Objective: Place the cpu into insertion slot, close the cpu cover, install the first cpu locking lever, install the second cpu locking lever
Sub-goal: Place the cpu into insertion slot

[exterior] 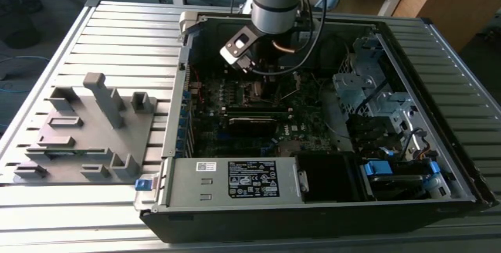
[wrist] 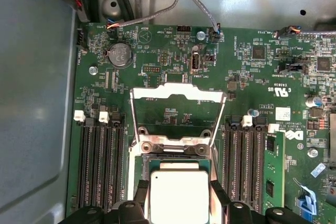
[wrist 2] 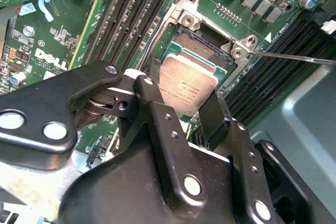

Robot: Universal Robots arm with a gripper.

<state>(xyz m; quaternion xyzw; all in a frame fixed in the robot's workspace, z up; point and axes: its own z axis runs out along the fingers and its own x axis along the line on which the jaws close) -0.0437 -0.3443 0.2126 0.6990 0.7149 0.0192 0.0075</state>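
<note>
1. Room around the small square black insertion slot with its thin metal rim (wrist 2: 202, 38) is tight. Rows of long narrow black memory slots (wrist: 100, 156) run close along two opposite sides of it.
2. The thin silver metal cpu cover, a square frame with a large central window (wrist: 178, 94), stands swung open off one edge of the insertion slot, leaving the socket uncovered.
3. A thin wire lever (wrist 2: 294, 57) juts out from one corner of the insertion slot and passes over the neighbouring memory slots.
4. The black two-fingered hand (wrist 2: 184, 90) is clenched on the small flat square cpu with a dull silver-grey metal top (wrist 2: 188, 80). Its fingers (wrist 2: 152, 95) press on two opposite edges of the chip.
5. The cpu sits between the fingers over the part of the insertion slot nearest the hand, and the dark recessed centre shows bare beyond its far edge. Whether the chip touches the socket cannot be told.
6. In the exterior view the grey robot arm (exterior: 274, 0) reaches down into the open black computer case (exterior: 313, 218), which lies on a ribbed metal desk (exterior: 117, 30). A grey moulded tray (exterior: 86, 130) rests on the exterior view's left, just beside the case.
</note>
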